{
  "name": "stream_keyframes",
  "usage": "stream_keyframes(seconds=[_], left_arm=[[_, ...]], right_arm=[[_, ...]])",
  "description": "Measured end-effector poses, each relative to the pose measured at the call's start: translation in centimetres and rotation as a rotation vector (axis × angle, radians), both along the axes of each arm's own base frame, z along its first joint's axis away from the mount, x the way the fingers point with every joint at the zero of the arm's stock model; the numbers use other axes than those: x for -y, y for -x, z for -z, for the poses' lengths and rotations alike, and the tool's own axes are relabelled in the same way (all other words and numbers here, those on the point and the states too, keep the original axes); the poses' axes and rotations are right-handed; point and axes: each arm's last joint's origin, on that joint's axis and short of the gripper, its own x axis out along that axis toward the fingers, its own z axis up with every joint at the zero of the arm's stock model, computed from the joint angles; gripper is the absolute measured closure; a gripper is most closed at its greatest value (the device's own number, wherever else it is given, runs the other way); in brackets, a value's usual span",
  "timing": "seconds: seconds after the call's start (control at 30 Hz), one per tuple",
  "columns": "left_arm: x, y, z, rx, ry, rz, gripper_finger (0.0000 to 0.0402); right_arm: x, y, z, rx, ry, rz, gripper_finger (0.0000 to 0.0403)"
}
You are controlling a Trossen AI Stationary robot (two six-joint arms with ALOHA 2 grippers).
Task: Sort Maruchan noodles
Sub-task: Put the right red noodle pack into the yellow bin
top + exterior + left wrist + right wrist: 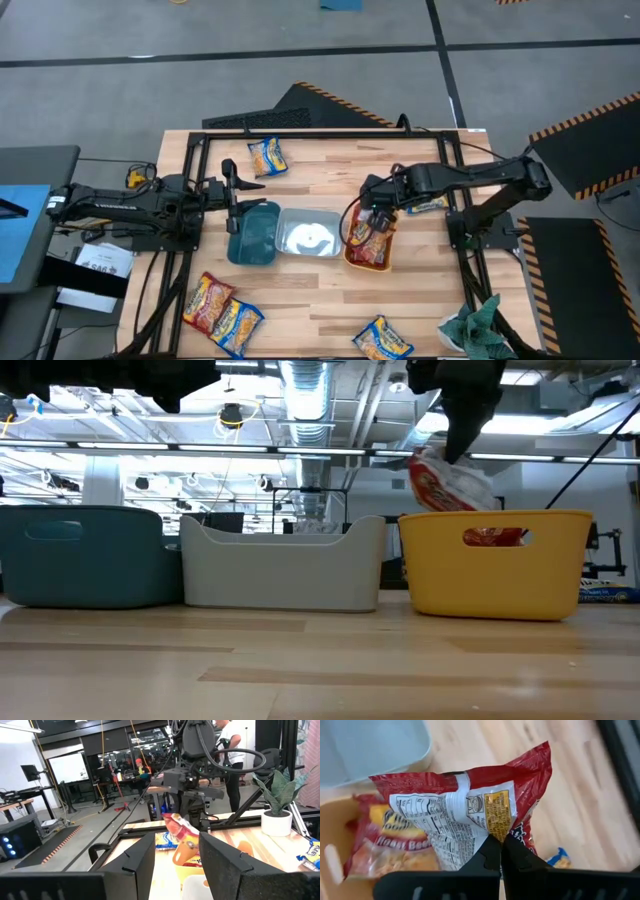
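Note:
My right gripper (379,213) (501,851) is over the yellow bin (352,262) (490,575), shut on a red-orange noodle packet (447,480) (465,805) (179,827). Another red packet (375,845) lies flat in that bin. My left gripper (233,190) (176,857) is open, at the teal bin's (255,235) far left corner, touching nothing. Loose on the table lie yellow packets (267,156) (241,325) (382,340) (428,205) and a red one (206,298). My right gripper pinches the red-orange packet between its two fingers at one edge (496,827), coming from above and pointing down. The packet hangs below the fingers, tilted, label side toward the wrist camera. It is lifted clear, its lower end (478,503) just above the yellow bin's rim.
The three bins stand side by side mid-table: teal, a light grey bin (308,232) (285,565), yellow. A dark frame (300,133) borders the table. A potted green plant stands at the near right corner. People stand in the room beyond the table.

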Motion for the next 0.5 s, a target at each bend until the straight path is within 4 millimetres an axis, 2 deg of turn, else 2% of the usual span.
stream_keyframes(seconds=[0.27,0.5], left_arm=[[0.00,0.00,0.00,0.000,-0.003,-0.001,0.0260],[0.00,0.00,0.00,0.000,-0.002,0.000,0.0260]], right_arm=[[-0.56,-0.06,0.12,-0.023,-0.169,-0.125,0.0390],[-0.12,-0.19,0.10,-0.010,-0.203,-0.116,0.0385]])
